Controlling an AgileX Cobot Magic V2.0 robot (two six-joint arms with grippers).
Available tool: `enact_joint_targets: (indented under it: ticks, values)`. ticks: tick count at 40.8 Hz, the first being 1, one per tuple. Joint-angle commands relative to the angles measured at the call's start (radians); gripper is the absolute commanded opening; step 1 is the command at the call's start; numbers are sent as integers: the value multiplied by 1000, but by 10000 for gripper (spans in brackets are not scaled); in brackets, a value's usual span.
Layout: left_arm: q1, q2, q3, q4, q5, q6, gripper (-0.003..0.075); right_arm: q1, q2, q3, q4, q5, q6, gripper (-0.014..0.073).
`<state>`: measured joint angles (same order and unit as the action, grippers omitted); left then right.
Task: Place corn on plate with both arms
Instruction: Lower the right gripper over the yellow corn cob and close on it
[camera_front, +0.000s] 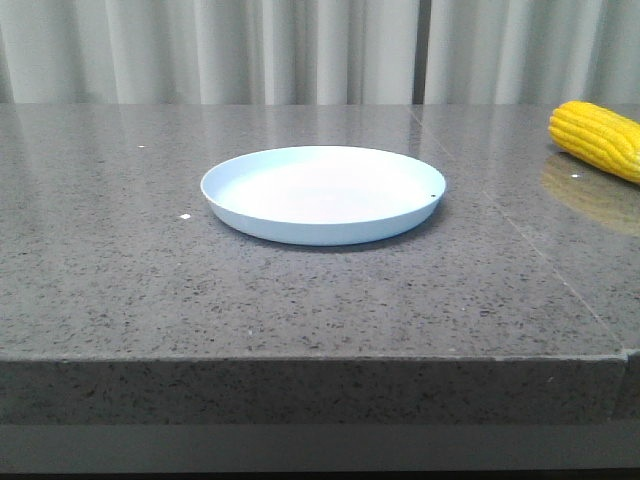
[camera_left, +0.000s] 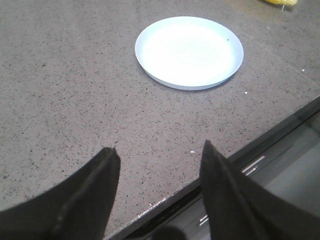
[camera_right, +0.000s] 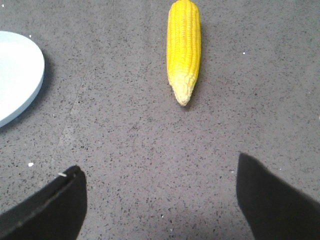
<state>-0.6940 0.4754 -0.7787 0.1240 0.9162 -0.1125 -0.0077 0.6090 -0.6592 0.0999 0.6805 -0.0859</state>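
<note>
Right wrist view: the corn (camera_right: 184, 49) is seen lying on the table (camera_right: 150, 150) ahead of the spread, empty right gripper (camera_right: 160, 200), tip toward it.

Your left pincer (camera_left: 159, 152): jaws partly open, holding nothing, hovering over worktop (camera_left: 75, 90) edge. Your right pincer (camera_right: 160, 172): jaws apart, empty, above worktop.
</note>
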Motion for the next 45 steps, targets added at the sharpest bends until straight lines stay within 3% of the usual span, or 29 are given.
enact_joint_targets:
  ticks: [1,13,28,45]
  values:
    - [-9,6,-25,9,-69,-14,368,-1,83,-77,-3,-43,-28,631]
    - [-9,6,-25,9,-69,-14,368,-5,407,-311,-58,58,-28,631]
    - [-9,6,-25,9,-69,-14,368,-5,858,-757,-61,248,-28,631]
    - [-9,6,-25,9,-69,-14,368,-11,1192,-1100,-75,365,-28,631]
